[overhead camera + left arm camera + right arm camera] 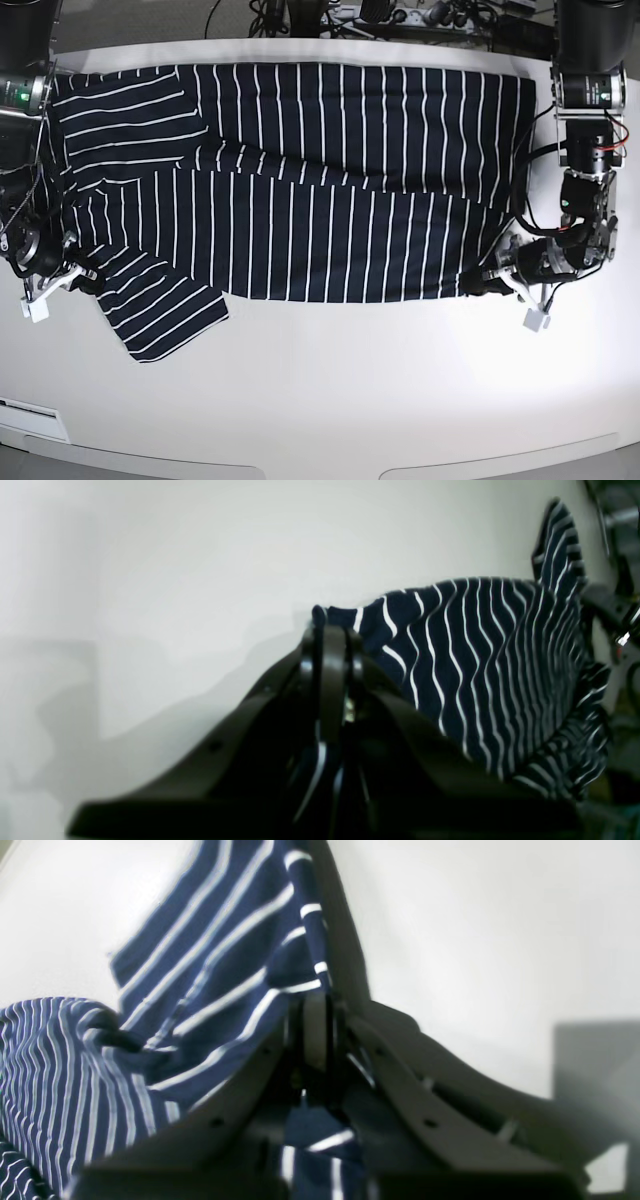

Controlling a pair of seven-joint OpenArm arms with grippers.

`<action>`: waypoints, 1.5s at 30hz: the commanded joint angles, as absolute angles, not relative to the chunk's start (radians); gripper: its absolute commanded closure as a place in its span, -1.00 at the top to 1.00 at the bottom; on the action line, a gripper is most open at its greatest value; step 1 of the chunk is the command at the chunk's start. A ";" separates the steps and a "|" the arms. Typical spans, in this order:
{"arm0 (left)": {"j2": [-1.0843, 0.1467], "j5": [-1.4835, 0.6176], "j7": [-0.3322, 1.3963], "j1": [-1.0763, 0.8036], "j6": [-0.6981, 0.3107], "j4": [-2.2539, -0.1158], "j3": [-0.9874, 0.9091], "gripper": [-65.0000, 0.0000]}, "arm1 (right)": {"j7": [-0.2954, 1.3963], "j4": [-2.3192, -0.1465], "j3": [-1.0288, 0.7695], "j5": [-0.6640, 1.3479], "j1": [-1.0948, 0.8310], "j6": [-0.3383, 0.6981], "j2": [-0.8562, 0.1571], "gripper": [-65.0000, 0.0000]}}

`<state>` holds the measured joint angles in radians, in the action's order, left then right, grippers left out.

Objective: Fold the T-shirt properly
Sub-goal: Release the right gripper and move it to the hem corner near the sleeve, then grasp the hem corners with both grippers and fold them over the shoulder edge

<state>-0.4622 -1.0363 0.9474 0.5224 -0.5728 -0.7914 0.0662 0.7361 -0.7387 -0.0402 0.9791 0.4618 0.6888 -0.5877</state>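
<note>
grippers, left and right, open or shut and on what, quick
Left gripper: shut on the T-shirt, at its hem corner.
Right gripper: shut on the T-shirt, near the sleeve.

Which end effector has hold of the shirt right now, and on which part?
Both. The left end effector is shut on the T-shirt at its near corner on the base view's right; the right end effector pinches the near edge by the sleeve.

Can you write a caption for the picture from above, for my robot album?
Two robot arms pinch the near edge of a striped T-shirt and hold that edge up off a white table.
</note>
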 commanded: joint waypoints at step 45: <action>-0.637 -1.484 1.396 0.619 -0.698 -1.044 0.116 -1.00 | 0.964 -1.309 -0.046 1.235 0.210 0.698 -0.897 -1.00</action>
